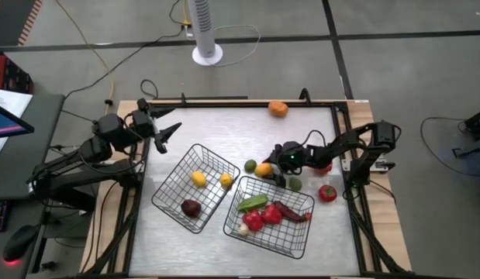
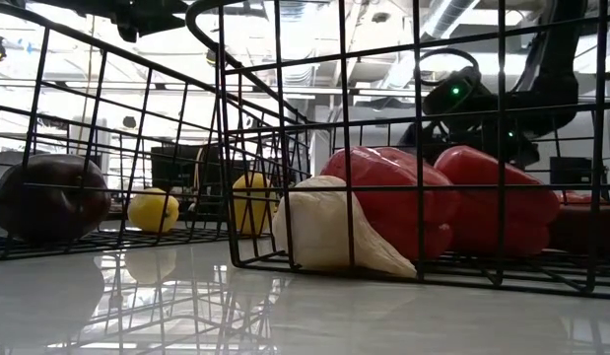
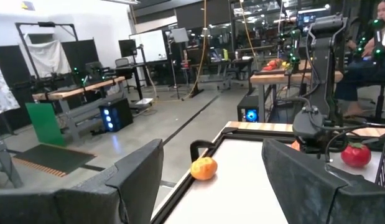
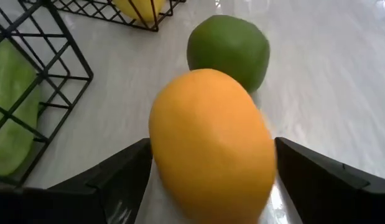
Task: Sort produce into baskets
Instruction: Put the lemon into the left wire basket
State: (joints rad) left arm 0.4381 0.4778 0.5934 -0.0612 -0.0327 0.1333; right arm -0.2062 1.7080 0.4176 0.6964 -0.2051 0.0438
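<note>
My right gripper is low over the table's middle, shut on an orange-yellow fruit, with a green fruit just beyond it. The left basket holds two yellow fruits and a dark purple one. The right basket holds a green vegetable, red peppers and a white garlic. My left gripper hangs open and empty at the far left, above the table. My right gripper pinches the orange-yellow fruit by its two opposite sides, one finger on each side. The fingers come from the table's right side, slanting down. I cannot tell whether the fruit rests on the table or is lifted.
An orange lies by the far edge. A red tomato lies to the right of the baskets, a second green fruit lies just behind the right basket, and another red piece shows under the right arm. Raised rails border the table.
</note>
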